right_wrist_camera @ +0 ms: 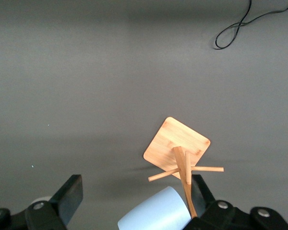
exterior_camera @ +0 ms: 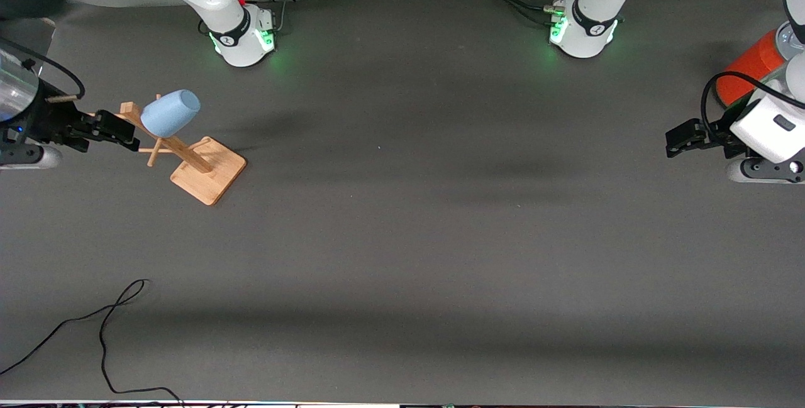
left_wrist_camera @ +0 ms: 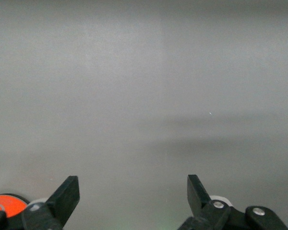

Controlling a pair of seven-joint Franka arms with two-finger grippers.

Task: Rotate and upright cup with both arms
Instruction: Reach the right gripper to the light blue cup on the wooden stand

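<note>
Cup (exterior_camera: 170, 113) hung tilted on wooden rack (exterior_camera: 201, 166), toward right arm's end. Right gripper (exterior_camera: 119, 133) spread wide, empty, just beside cup. Left gripper (exterior_camera: 682, 141) wide open, empty, waiting near orange can (exterior_camera: 751, 68).

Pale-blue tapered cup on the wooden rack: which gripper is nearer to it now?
Right. The right gripper is open beside the pale-blue tapered cup on the wooden rack. The left gripper waits open at the left arm's end of the table.
</note>
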